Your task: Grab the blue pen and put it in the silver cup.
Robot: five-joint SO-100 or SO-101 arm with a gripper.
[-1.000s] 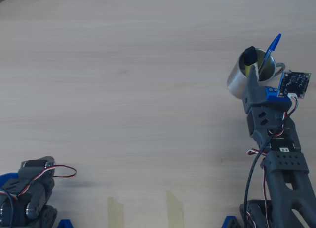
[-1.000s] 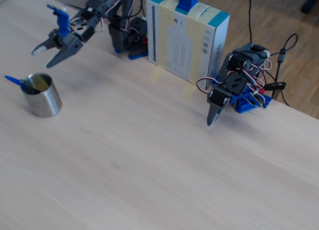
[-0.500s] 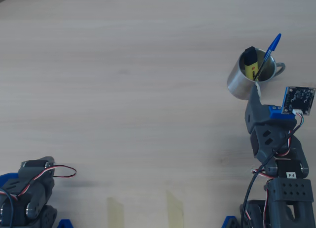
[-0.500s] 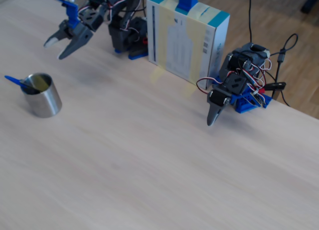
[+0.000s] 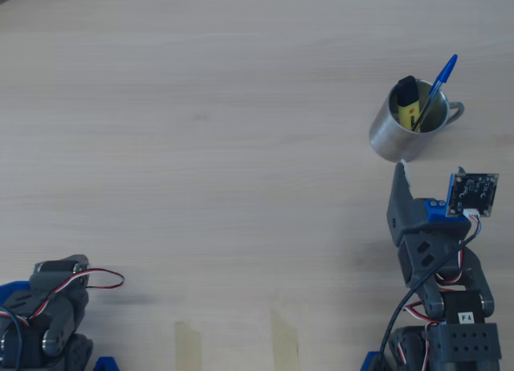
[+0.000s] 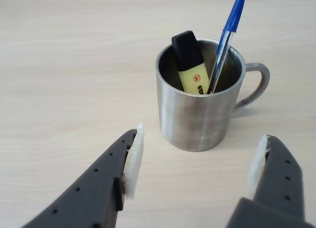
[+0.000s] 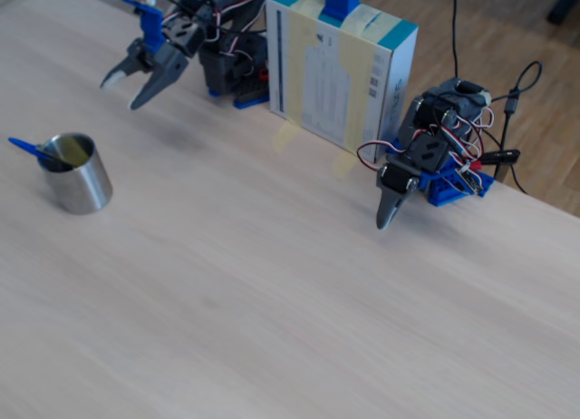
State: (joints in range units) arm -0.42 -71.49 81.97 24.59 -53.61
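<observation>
A pale wooden table (image 5: 201, 146) carries the silver cup (image 5: 395, 135).

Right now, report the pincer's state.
Pincer: open, holding nothing; the blue pen stands in the silver cup.

The gripper (image 6: 197, 161) hangs above the table with its jaws spread wide and nothing between them (white pads (image 6: 134, 159) line the inner faces). In the fixed view the gripper (image 7: 127, 85) points mostly forward from a folded, raised arm (image 7: 213, 2).
</observation>
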